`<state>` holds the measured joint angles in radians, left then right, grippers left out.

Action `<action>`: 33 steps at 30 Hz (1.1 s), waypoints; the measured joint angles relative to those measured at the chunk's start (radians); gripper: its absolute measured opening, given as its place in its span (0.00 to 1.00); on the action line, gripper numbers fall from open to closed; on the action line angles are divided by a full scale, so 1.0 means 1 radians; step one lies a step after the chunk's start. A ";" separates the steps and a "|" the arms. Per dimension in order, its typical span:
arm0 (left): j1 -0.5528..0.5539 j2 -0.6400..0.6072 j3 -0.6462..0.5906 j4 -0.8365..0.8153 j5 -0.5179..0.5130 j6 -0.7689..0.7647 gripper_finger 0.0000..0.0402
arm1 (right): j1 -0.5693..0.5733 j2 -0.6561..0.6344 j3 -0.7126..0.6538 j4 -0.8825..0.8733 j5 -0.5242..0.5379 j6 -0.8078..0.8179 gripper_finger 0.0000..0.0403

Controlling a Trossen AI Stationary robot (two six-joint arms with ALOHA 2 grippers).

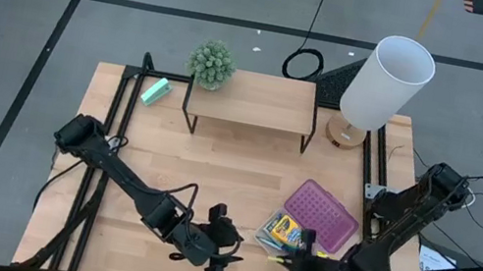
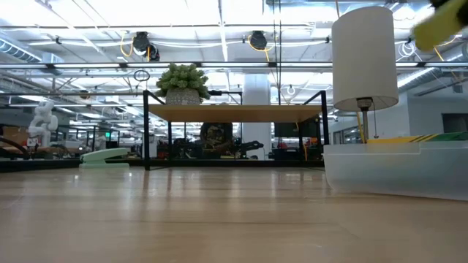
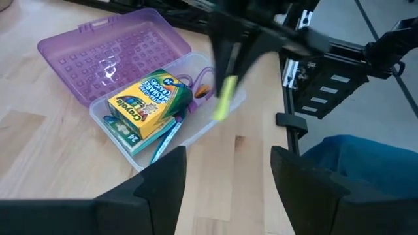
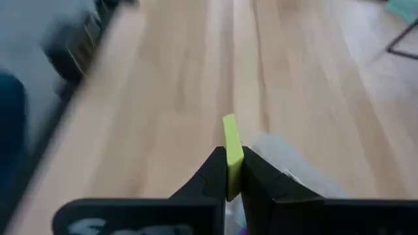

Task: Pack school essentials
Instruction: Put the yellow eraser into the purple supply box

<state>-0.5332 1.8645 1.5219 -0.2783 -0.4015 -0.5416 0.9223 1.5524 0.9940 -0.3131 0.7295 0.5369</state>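
Note:
A clear box (image 1: 287, 243) with its purple lid (image 1: 321, 214) open lies at the table's near right. Inside it show the yellow-green crayon box (image 3: 149, 99), a greenish card pack (image 3: 124, 130), purple scissor handles (image 3: 196, 77) and pencils (image 3: 202, 91). My right gripper (image 1: 306, 267) hangs over the box's near edge, shut on a small flat yellow piece (image 3: 225, 99). My left gripper (image 1: 221, 252) stands open to the left of the box, with nothing between its fingers (image 3: 171, 171). My right gripper pinches the yellow piece between its two fingers, by the piece's flat faces (image 4: 232, 156). The piece's free end (image 4: 230, 124) sticks out past the fingertips. In the left wrist view the fingers come from above and the piece hangs tilted below them, clear of the box.
A wooden shelf (image 1: 251, 97) with a small plant (image 1: 212, 63) stands at the back, a white lamp (image 1: 386, 81) at the back right, and a mint-green block (image 1: 155, 91) at the back left. Bare wood lies between the shelf and the grippers.

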 joint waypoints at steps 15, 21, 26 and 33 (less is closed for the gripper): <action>-0.002 0.000 0.000 0.060 -0.003 0.010 0.56 | -0.143 0.000 -0.072 -0.110 -0.189 -0.357 0.04; -0.002 0.000 0.000 0.068 -0.003 0.012 0.56 | -0.180 0.000 -0.096 -0.105 -0.239 -0.418 0.10; -0.002 0.000 0.000 0.069 -0.003 0.010 0.56 | -0.189 0.000 -0.098 -0.098 -0.238 -0.458 0.19; -0.002 0.000 0.000 0.073 -0.003 0.010 0.56 | -0.189 0.000 -0.098 -0.064 -0.291 -0.473 0.36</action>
<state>-0.5354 1.8645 1.5219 -0.2050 -0.4042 -0.5320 0.7338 1.5528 0.8963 -0.3767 0.4389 0.0635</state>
